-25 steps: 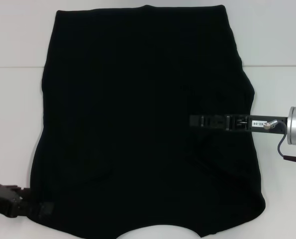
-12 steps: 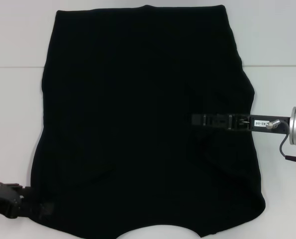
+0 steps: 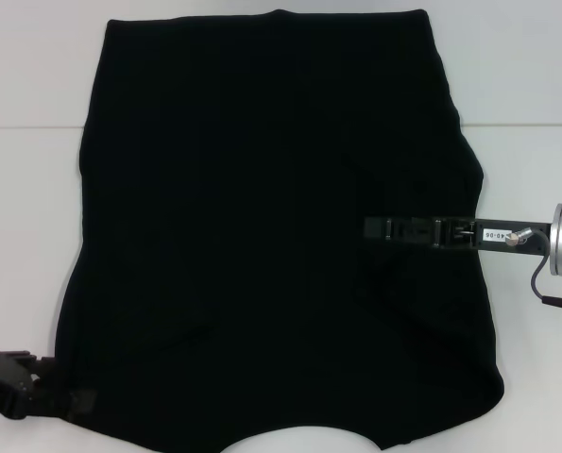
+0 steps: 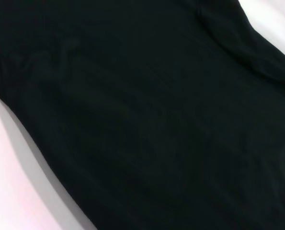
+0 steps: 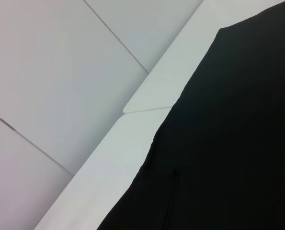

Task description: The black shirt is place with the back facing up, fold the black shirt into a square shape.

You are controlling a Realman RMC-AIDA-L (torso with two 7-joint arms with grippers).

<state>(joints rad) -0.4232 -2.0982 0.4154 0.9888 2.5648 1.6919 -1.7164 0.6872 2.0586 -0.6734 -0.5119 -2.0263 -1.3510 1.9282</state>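
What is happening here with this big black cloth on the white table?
A two-armed robot is working on a large plain black fabric T-shirt spread flat on a white table. The right gripper reaches in from the right side, over the shirt's right half. The left gripper sits at the shirt's near left corner. No fold across the body shows, so the square shape is not made yet. No lettering is visible on the upward side.

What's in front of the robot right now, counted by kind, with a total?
Black shirt: 1
White table: 1
Grippers: 2, the left gripper and the right gripper
Total: 4
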